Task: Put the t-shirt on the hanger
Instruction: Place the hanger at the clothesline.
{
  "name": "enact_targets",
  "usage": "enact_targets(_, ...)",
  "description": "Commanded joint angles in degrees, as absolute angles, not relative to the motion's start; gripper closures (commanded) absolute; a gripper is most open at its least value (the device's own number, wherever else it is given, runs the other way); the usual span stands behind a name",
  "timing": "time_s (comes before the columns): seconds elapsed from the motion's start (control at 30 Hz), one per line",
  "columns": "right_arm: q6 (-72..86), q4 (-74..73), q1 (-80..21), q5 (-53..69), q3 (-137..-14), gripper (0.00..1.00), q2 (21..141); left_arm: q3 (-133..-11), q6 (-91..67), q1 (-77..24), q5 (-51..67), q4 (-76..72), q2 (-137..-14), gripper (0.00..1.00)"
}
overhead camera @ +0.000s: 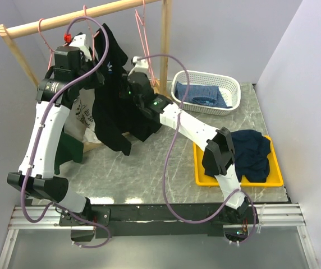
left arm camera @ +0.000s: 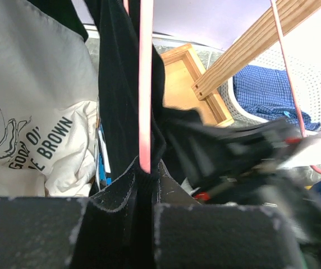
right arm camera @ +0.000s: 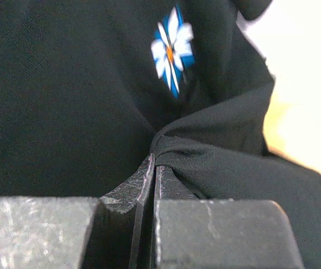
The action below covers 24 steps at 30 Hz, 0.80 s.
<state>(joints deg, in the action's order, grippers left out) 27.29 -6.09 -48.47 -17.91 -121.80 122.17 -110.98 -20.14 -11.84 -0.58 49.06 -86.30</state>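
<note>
The black t-shirt (overhead camera: 109, 101) hangs below the wooden rail, its white and blue flower print (right arm camera: 173, 49) facing the right wrist camera. The pink wire hanger (left arm camera: 145, 84) runs down through the shirt's black cloth into my left gripper (left arm camera: 147, 172). That gripper is shut on the wire and the cloth around it, high up by the rail (overhead camera: 93, 47). My right gripper (right arm camera: 154, 162) is shut on a bunched fold of the t-shirt just below the print. In the top view it is at the shirt's right side (overhead camera: 128, 67). Most of the hanger is hidden by cloth.
The wooden rail (overhead camera: 82, 17) carries two more pink hangers (overhead camera: 143, 33). A grey printed shirt with dark green sleeves (overhead camera: 81, 117) hangs at the left. A white basket (overhead camera: 205, 74) holds blue cloth. A yellow tray (overhead camera: 200, 168) holds a dark navy garment (overhead camera: 253, 154).
</note>
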Motion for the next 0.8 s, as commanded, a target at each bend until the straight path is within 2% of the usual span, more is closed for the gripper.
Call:
enact_targets(0.0,30.2,-6.0,-48.3,-15.7,-116.9,0.96,118.7,-110.8,-20.1,-10.5,-0.5,43.8,-83.5,0.99)
enact_targets(0.07,30.4,-7.6,-48.3,-14.9,-115.6,0.81,118.5,-110.7,-20.0,-10.5,-0.8,43.9,-83.1,0.97)
enact_targets(0.1,30.8,-7.8,-48.3,-14.7,-114.5,0.69,117.8,-110.5,-20.2,-10.4,-1.8,44.1,-82.9,0.96)
enact_targets(0.17,31.2,-6.9,-48.3,-14.9,-110.0,0.59,116.4,-110.0,-20.3,-10.3,-2.6,44.1,-82.0,0.93)
enact_targets(0.2,31.4,-6.2,-48.3,-15.0,-108.0,0.49,114.6,-109.8,-20.3,-10.2,-3.0,44.1,-81.8,0.90)
enact_targets(0.27,31.6,-4.8,-48.3,-15.5,-103.0,0.41,113.0,-109.9,-20.3,-10.2,-3.2,44.4,-81.6,0.88)
enact_targets(0.3,31.6,-4.4,-48.3,-15.6,-101.6,0.34,111.6,-110.0,-20.1,-10.1,-3.2,44.7,-81.5,0.86)
enact_targets(0.37,31.6,-4.6,-48.3,-16.5,-98.0,0.30,110.3,-110.1,-20.0,-10.1,-3.5,45.1,-81.4,0.69)
enact_targets(0.4,31.7,-4.3,-48.3,-16.9,-96.4,0.24,108.7,-110.3,-20.0,-10.0,-3.5,45.3,-81.2,0.62)
enact_targets(0.5,32.3,-1.0,-48.2,-17.2,-88.4,0.15,105.0,-110.1,-19.6,-10.1,-3.0,45.4,-80.3,0.48)
enact_targets(0.53,32.5,-0.1,-48.3,-17.1,-84.8,0.14,104.2,-110.0,-19.6,-10.1,-2.7,45.6,-80.1,0.40)
enact_targets(0.7,32.7,2.8,-48.3,-15.1,-78.5,0.09,100.1,-109.2,-19.5,-10.1,-1.6,46.1,-78.4,0.11)
enact_targets(0.73,33.1,3.9,-48.3,-14.0,-76.3,0.09,99.5,-108.8,-19.6,-10.1,-1.8,46.1,-77.9,0.02)
enact_targets(0.77,33.4,4.2,-48.3,-13.6,-75.2,0.08,98.0,-108.3,-19.7,-10.1,-1.6,46.3,-76.9,0.03)
